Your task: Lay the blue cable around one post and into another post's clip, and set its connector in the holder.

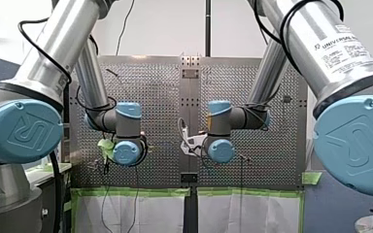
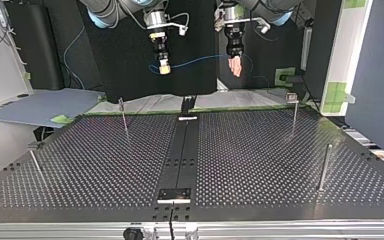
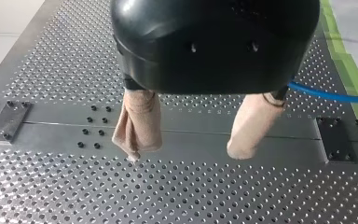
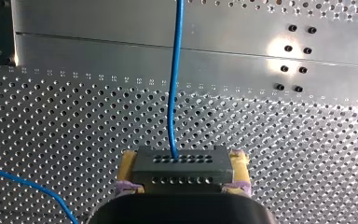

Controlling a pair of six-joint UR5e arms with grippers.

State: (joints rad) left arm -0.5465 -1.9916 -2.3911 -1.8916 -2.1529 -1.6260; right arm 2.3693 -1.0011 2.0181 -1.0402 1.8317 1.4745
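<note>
Metal perforated table (image 2: pixel 280 150), thin upright posts (image 2: pixel 325 167), green tape (image 2: pixel 337 92), dark backdrop (image 2: pixel 130 50)

Wide open over the bench (image 2: pixel 260 150) between four thin posts, by the top view: far left post (image 2: pixel 124 116), near left post (image 2: pixel 35 165), far right post (image 2: pixel 294 115), near right post (image 2: pixel 325 167). Barred higher up by the blue cable (image 4: pixel 172 93), strung from the connector (image 4: pixel 181 169) in my right pincer (image 2: pixel 164 70) to my left pincer (image 2: pixel 235 67)

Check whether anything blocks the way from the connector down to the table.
Nothing visible does. My right gripper holds the connector above the perforated table; only the blue cable runs ahead of it.
</note>
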